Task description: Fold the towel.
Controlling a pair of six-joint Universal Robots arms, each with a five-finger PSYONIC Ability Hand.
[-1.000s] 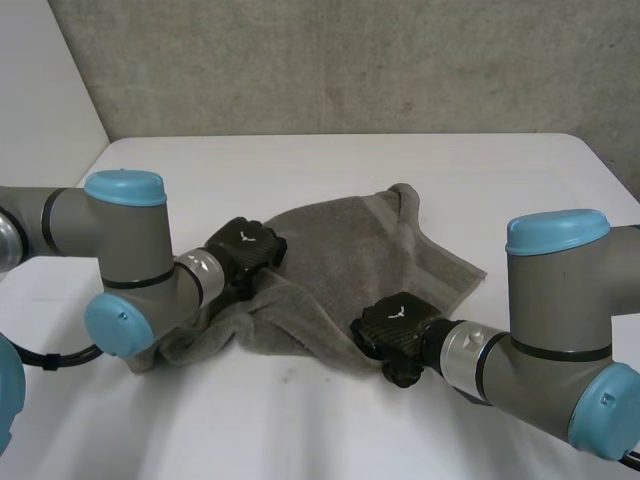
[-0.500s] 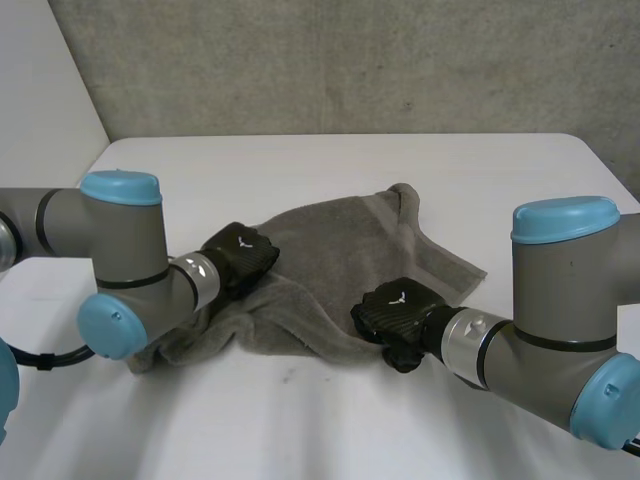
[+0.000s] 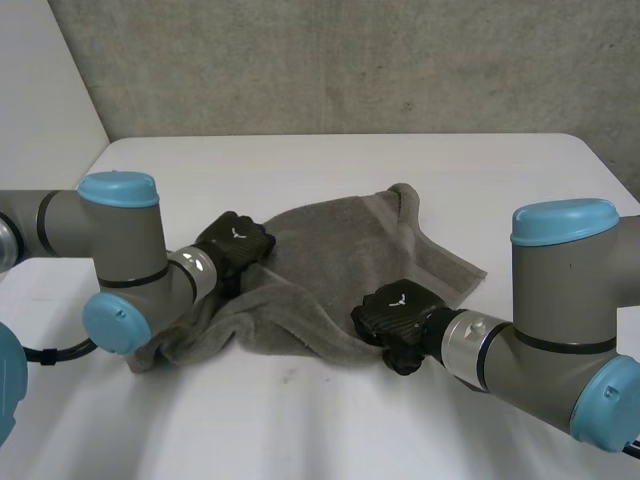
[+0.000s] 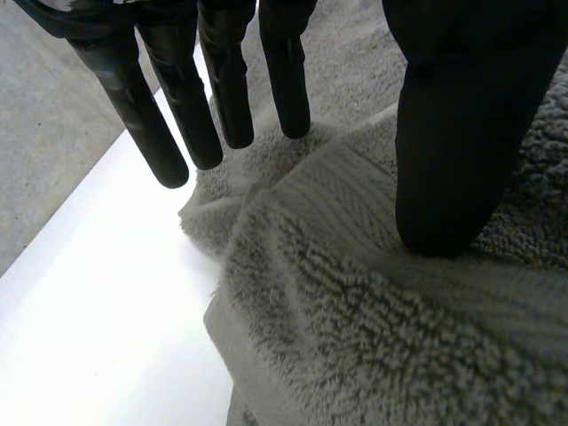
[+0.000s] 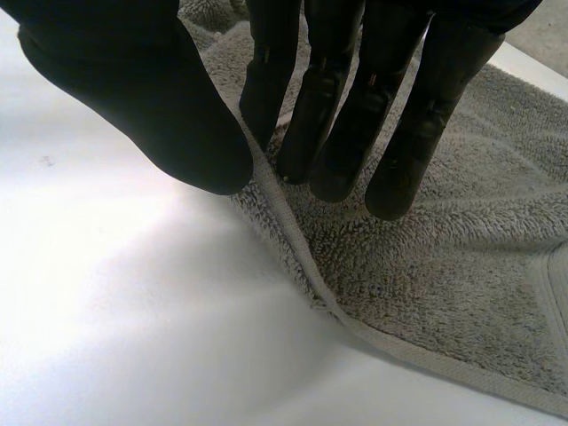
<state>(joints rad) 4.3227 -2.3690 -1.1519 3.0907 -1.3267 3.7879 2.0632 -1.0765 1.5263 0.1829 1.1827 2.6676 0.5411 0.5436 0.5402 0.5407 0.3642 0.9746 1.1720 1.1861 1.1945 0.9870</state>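
A grey towel (image 3: 340, 250) lies rumpled in the middle of the white table (image 3: 300, 430). My left hand (image 3: 236, 242) rests on its left edge. In the left wrist view its fingers (image 4: 226, 98) are straight over the towel's border, the thumb (image 4: 461, 133) presses on the pile, and a raised fold of towel (image 4: 355, 302) bulges between them. My right hand (image 3: 398, 312) is at the towel's near edge. There the thumb (image 5: 151, 98) and fingers (image 5: 328, 106) pinch the hem of the towel (image 5: 444, 266), which runs up between them.
A grey wall stands behind the table's far edge. Bare white tabletop (image 3: 480, 180) surrounds the towel on all sides. Both arms come in from the left and right sides of the picture.
The left hand has shifted a little to the left and back along the towel's edge. The right hand has lifted slightly at the near hem, keeping its pinch.
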